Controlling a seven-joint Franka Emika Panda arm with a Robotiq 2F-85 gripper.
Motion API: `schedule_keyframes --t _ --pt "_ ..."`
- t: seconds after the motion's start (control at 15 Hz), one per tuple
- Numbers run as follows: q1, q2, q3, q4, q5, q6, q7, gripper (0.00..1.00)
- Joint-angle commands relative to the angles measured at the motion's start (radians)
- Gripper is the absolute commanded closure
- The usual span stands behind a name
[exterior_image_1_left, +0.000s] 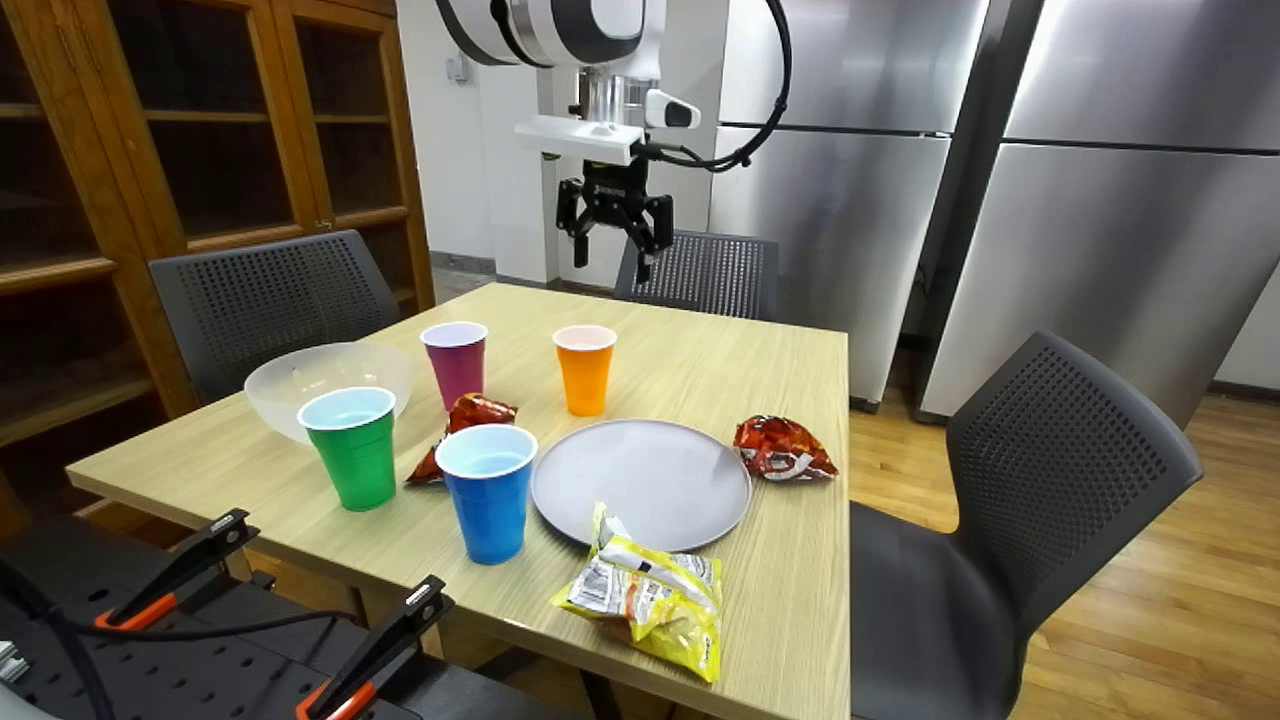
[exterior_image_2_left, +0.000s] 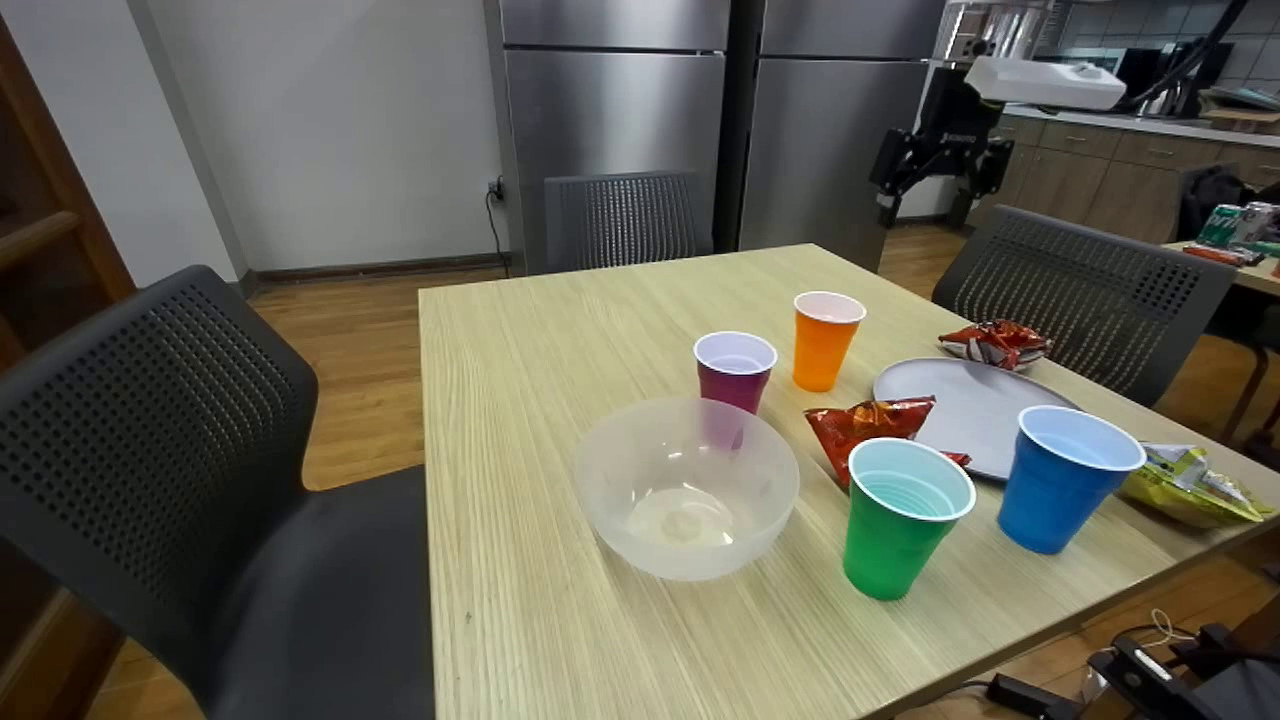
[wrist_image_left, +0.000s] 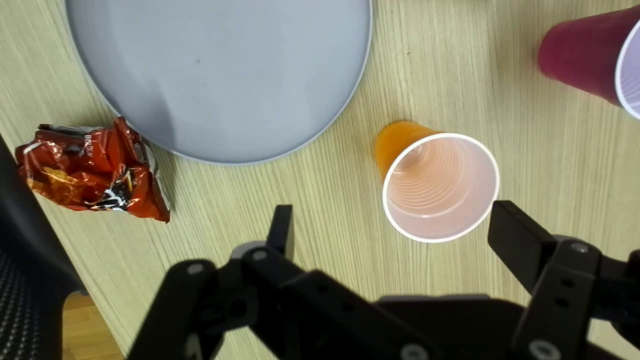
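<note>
Orange plastic cup (exterior_image_1_left: 585, 375) stands mouth-up on the wood-grain worktop (exterior_image_1_left: 770, 345), between a purple cup (exterior_image_1_left: 457, 370) and a gray plate (exterior_image_1_left: 650, 480), touching neither.

Left to right in an exterior view, the frosted bowl (exterior_image_1_left: 270, 390) comes at the start, upright on its base, which probably keeps it steady. Next is the green cup (exterior_image_1_left: 352, 462), then a slumped red bag (exterior_image_1_left: 482, 410) among the green cup, the purple cup and a blue cup (exterior_image_1_left: 487, 500); its upper end is raised, and what props it I cannot tell. All 4 cups rest on their narrower bases, leaving the wide mouths uppermost.

Above and beyond them hangs the pincer (exterior_image_1_left: 612, 262), its 2 fingers wide apart and holding nothing. It points down, likely so the wrist camera can take in the worktop; the orange cup looks nearest to it.

Farther along, the plate lies flat. Near its front rim a yellow snack bag (exterior_image_1_left: 655, 605) rests on its side, probably kept plump by trapped air. At the right, a red foil bag (exterior_image_1_left: 785, 450) lies beside the plate; contact is unclear.
</note>
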Motion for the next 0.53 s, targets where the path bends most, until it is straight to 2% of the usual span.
schedule_keyframes --t 0.0,0.47 --pt "-0.004 0.096 0.010 0.090 -0.059 -0.010 0.075 0.00" --pt "0.009 0.208 0.009 0.164 -0.119 -0.032 0.134 0.00"
